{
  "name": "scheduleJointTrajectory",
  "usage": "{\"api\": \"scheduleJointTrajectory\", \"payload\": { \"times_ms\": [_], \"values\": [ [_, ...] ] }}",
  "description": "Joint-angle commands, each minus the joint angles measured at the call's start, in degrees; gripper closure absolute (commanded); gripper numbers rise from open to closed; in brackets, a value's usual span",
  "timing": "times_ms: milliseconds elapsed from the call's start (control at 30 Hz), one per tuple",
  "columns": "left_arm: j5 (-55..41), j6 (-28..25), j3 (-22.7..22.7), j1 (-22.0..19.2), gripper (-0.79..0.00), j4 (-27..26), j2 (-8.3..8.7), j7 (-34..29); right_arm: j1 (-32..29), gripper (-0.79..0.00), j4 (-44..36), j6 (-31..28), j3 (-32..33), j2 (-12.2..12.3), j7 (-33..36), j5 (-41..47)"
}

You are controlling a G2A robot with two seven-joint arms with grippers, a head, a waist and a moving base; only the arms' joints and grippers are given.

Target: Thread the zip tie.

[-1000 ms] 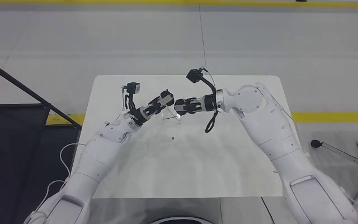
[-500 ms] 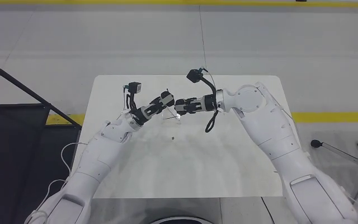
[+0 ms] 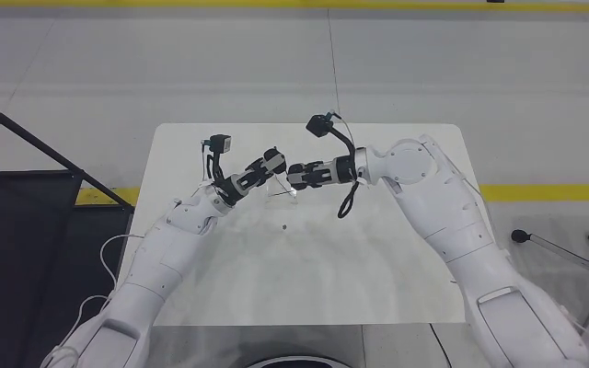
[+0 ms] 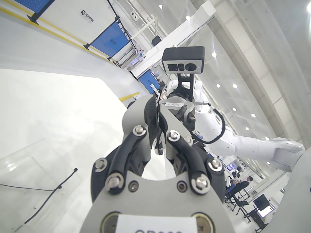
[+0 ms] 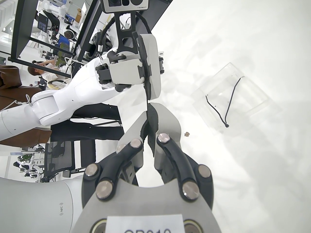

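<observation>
Above the back middle of the white table [image 3: 368,267], my two grippers meet tip to tip. My left gripper [image 4: 158,112] is slightly open around a thin black zip tie [image 4: 158,120] that runs between its pads. My right gripper [image 5: 148,112] is shut, and the same zip tie [image 5: 147,98] stretches from its tips to the left gripper's fingers [image 5: 153,73]. From above, the left gripper [image 3: 276,166] and the right gripper [image 3: 292,175] almost touch. The tie between them is too thin to make out there.
A clear plastic tray [image 5: 252,93] lies on the table just below the grippers, holding loose black zip ties [image 5: 229,103]. The same tray [image 4: 21,156] and a tie [image 4: 54,191] show beside the left gripper. A small brown speck [image 5: 186,134] lies nearby.
</observation>
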Motion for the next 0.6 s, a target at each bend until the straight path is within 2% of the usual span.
{"api": "scheduleJointTrajectory", "payload": {
  "times_ms": [0,333,433,567],
  "values": [
    [0.03,0.03,-0.01,-0.01,-0.120,-0.01,-0.02,0.01,-0.01,0.000,-0.01,-0.03,-0.04,0.01,0.03,0.01],
    [0.22,-0.05,-0.15,0.02,-0.111,-0.06,-0.09,0.07,0.04,0.000,0.04,-0.03,-0.24,0.01,0.11,0.12],
    [0.11,-0.14,-0.20,0.09,-0.015,-0.15,-0.10,0.01,0.06,0.000,0.02,-0.09,-0.32,0.01,0.17,0.12],
    [0.32,-0.21,-0.34,0.19,0.000,-0.13,-0.09,0.14,0.08,0.000,-0.02,0.01,-0.40,0.02,0.08,0.01]
  ]
}}
